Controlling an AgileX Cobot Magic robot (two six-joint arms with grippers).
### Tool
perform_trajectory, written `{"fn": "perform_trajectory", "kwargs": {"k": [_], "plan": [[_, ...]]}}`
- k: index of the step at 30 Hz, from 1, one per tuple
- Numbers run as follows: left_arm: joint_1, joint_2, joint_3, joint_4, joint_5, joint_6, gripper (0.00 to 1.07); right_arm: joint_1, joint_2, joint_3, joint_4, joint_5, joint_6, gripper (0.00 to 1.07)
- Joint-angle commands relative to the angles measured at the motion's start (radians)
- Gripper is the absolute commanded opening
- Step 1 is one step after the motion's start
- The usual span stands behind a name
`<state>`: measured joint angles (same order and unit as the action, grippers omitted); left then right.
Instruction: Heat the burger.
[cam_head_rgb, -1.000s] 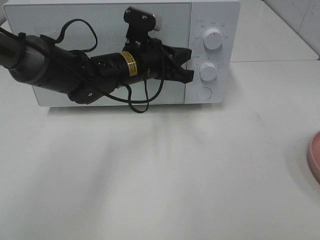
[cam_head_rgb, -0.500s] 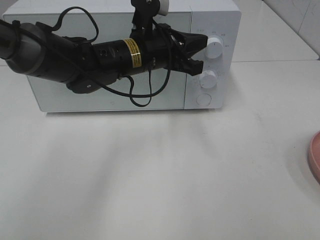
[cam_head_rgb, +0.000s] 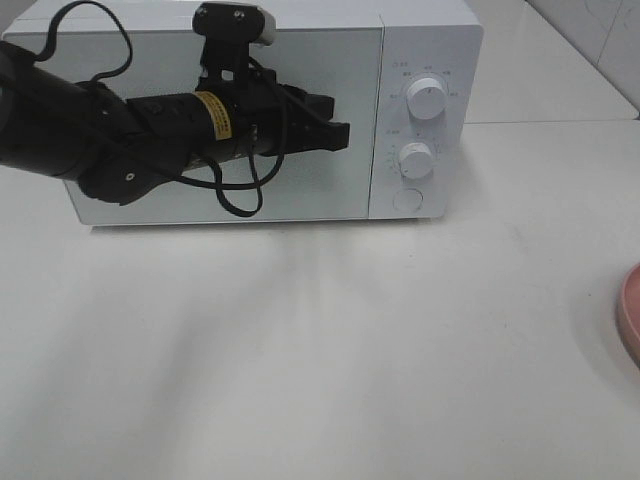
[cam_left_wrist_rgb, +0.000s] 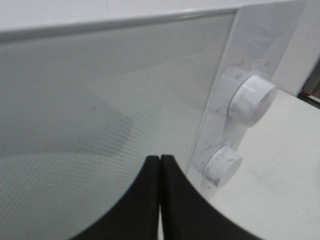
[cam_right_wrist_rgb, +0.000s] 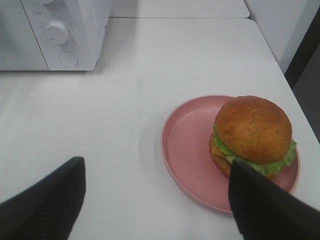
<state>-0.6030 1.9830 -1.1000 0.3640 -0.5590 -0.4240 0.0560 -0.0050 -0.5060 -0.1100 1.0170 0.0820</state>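
Pink and round, the plate (cam_right_wrist_rgb: 185, 150) sits nearest your right gripper (cam_right_wrist_rgb: 155, 200), whose two dark fingers (cam_right_wrist_rgb: 47, 205) stand wide apart over the white table (cam_right_wrist_rgb: 125, 100) with nothing between them. You can see the burger (cam_right_wrist_rgb: 253, 134) on the far half of that plate, upright, its brown bun on top and green lettuce and yellow cheese showing beneath; one finger overlaps the plate's edge in the wrist view, but whether it touches you cannot tell. From the high camera only a sliver of the plate (cam_head_rgb: 630, 315) shows at the right edge of the table (cam_head_rgb: 350, 350), well apart from the microwave (cam_head_rgb: 425, 40) at the back. Your left gripper (cam_head_rgb: 335, 135) hangs in front of the microwave's closed glass door (cam_head_rgb: 355, 110), pointing toward the control panel. Its fingers (cam_left_wrist_rgb: 140, 200) are pressed together and hold nothing. Beyond its tip you have the upper knob (cam_head_rgb: 427, 100), the lower knob (cam_head_rgb: 415, 160) and the round button (cam_head_rgb: 407, 198).
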Motion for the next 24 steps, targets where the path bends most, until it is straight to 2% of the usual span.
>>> {"fn": "perform_trajectory", "kwargs": {"k": [1,2,4,5,6,7,8,9,10,11,13,14,16,17,18,23,24], "plan": [[-0.010,-0.054,0.050,-0.094,0.001,0.080,0.00,-0.007,-0.025,0.001,-0.001,-0.008,-0.002,0.76],[-0.017,-0.096,0.094,-0.162,0.022,0.121,0.02,-0.007,-0.025,0.001,-0.001,-0.008,-0.002,0.76],[-0.017,-0.114,0.106,-0.184,0.044,0.135,0.05,-0.007,-0.025,0.001,-0.001,-0.008,-0.002,0.76],[-0.017,-0.155,0.128,-0.213,0.119,0.142,0.17,-0.007,-0.025,0.001,-0.001,-0.008,-0.002,0.76],[-0.017,-0.155,0.128,-0.213,0.119,0.142,0.17,-0.007,-0.025,0.001,-0.001,-0.008,-0.002,0.76],[-0.017,-0.172,0.138,-0.220,0.164,0.142,0.25,-0.007,-0.025,0.001,-0.001,-0.008,-0.002,0.76],[-0.017,-0.216,0.153,-0.218,0.249,0.142,0.43,-0.007,-0.025,0.001,-0.001,-0.008,-0.002,0.76],[-0.017,-0.216,0.153,-0.218,0.249,0.142,0.43,-0.007,-0.025,0.001,-0.001,-0.008,-0.002,0.76],[-0.017,-0.251,0.162,-0.217,0.329,0.141,0.63,-0.007,-0.025,0.001,-0.001,-0.008,-0.002,0.76],[-0.017,-0.251,0.162,-0.217,0.329,0.141,0.63,-0.007,-0.025,0.001,-0.001,-0.008,-0.002,0.76],[-0.017,-0.303,0.162,-0.215,0.488,0.140,0.87,-0.007,-0.025,0.001,-0.001,-0.008,-0.002,0.76],[-0.017,-0.303,0.162,-0.215,0.488,0.140,0.87,-0.007,-0.025,0.001,-0.001,-0.008,-0.002,0.76],[-0.017,-0.360,0.162,-0.215,0.649,0.140,0.94,-0.007,-0.025,0.001,-0.001,-0.008,-0.002,0.76],[-0.017,-0.360,0.162,-0.215,0.649,0.140,0.94,-0.007,-0.025,0.001,-0.001,-0.008,-0.002,0.76],[-0.017,-0.393,0.162,-0.215,0.750,0.140,0.94,-0.007,-0.025,0.001,-0.001,-0.008,-0.002,0.76],[-0.017,-0.461,0.162,-0.210,0.943,0.140,0.94,-0.007,-0.025,0.001,-0.001,-0.008,-0.002,0.76],[-0.017,-0.490,0.162,-0.199,1.039,0.141,0.94,-0.007,-0.025,0.001,-0.001,-0.008,-0.002,0.76]]}}
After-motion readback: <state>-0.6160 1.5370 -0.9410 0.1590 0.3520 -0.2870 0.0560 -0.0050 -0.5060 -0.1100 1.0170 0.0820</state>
